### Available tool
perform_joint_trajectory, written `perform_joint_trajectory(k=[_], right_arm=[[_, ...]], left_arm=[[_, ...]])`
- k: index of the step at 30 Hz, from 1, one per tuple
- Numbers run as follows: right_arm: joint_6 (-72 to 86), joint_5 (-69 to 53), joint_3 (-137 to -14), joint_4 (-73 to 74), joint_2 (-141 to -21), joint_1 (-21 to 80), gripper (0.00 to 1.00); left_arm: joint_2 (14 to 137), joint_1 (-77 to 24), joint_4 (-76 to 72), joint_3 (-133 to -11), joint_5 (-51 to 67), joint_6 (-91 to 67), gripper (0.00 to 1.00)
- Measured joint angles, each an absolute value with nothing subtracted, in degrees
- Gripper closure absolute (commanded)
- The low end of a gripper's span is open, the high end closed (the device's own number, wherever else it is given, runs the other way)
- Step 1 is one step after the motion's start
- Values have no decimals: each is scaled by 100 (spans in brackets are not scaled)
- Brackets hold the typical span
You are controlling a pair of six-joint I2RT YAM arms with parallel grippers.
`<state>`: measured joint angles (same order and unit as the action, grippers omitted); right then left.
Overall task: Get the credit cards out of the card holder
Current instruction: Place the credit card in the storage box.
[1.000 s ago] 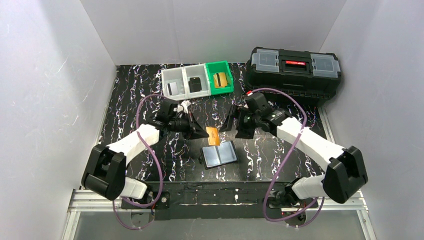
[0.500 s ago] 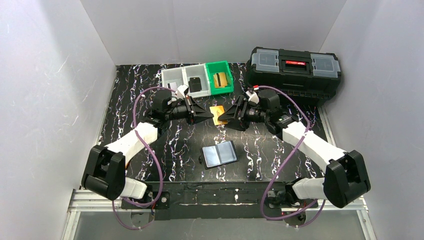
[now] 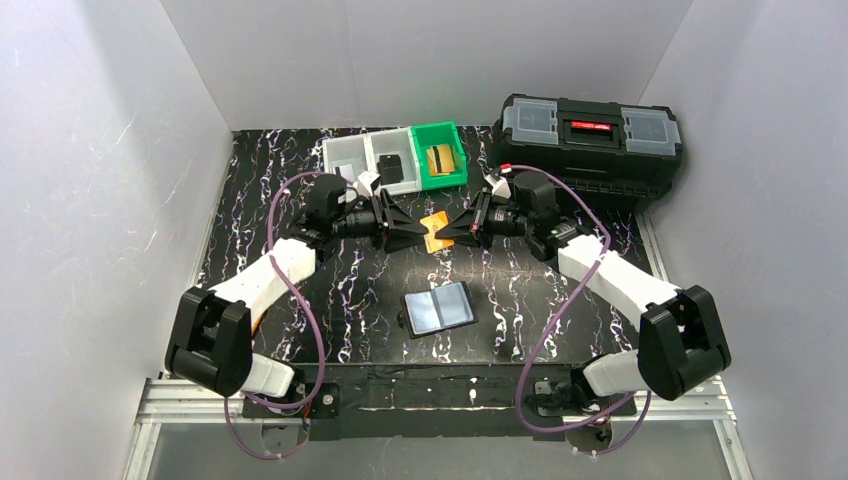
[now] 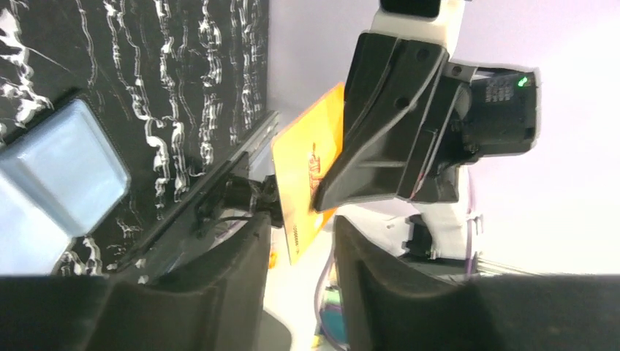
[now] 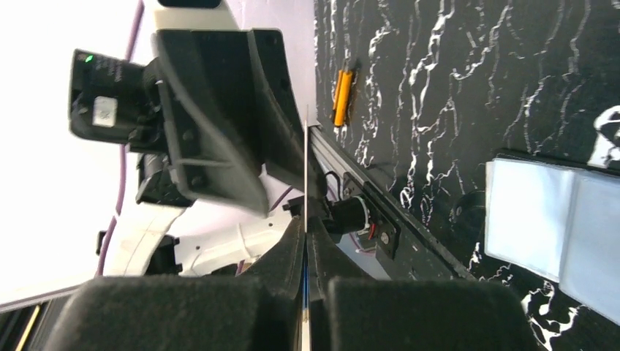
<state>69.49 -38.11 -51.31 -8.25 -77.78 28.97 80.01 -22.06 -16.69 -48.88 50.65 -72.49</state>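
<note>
The gold-orange credit card (image 3: 434, 232) hangs in the air between both grippers, above the table's middle. My right gripper (image 3: 447, 233) is shut on its edge; in the right wrist view the card (image 5: 305, 183) runs edge-on out of the pinched fingertips (image 5: 305, 227). My left gripper (image 3: 418, 238) stands open, and the card's lower corner (image 4: 307, 175) sits in the gap between its jaws (image 4: 301, 234) without touching them. The card holder (image 3: 440, 308) lies open on the table nearer the arm bases, pale pockets up. Its pockets also show in both wrist views (image 4: 58, 175) (image 5: 556, 219).
Two grey bins (image 3: 368, 163) and a green bin (image 3: 438, 155) stand at the back. They hold a white striped card (image 3: 345, 177), a black card (image 3: 390, 168) and a gold card (image 3: 440, 158). A big black toolbox (image 3: 590, 140) sits at back right.
The left gripper lifted the orange card up and back from above the holder. The right gripper came in and shut on it. The left jaws have parted.
</note>
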Motion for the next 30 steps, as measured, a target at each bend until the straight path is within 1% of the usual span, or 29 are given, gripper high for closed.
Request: perform_joint_trajectory(k=[1,4,6,7,8,12,17,24,30], right_arm=[[6851,-3774,-5210,-683,-7824,2897,99],[6440,-3546,-5544,-78,-8003,2888,99],[6093,-3323,-5920,421,-8178,2882,99],[5918,-3218,-6156,668,-8285,2869,99],[5693,-3096,-6517,945,-8455,2845,99],[5013,-2731,-7804,1481,-9253,2668,99],[4311,-2366,-9327,1988,-10580,2355,99],[3667,-2018,-11131,2543,-12392,2117,99],[3446,-1896,-12514,2711,-13517,2095,99]], left_arm=[[8005,-2206,-1413,-5000,5059,-7122,37],[8005,-2209,-534,-5430,4945,-6545,20],[8009,-2215,316,-5870,4689,-6066,12],[8009,-2215,738,-6099,4528,-5813,4],[8014,-2213,1129,-6311,4353,-5577,2],[8016,-2213,2294,-6805,3573,-4840,2],[7942,-2226,3085,-6742,2700,-4329,2],[7415,-2237,3339,-6541,2071,-3889,2],[7279,-2246,3295,-6296,2097,-3868,2]])
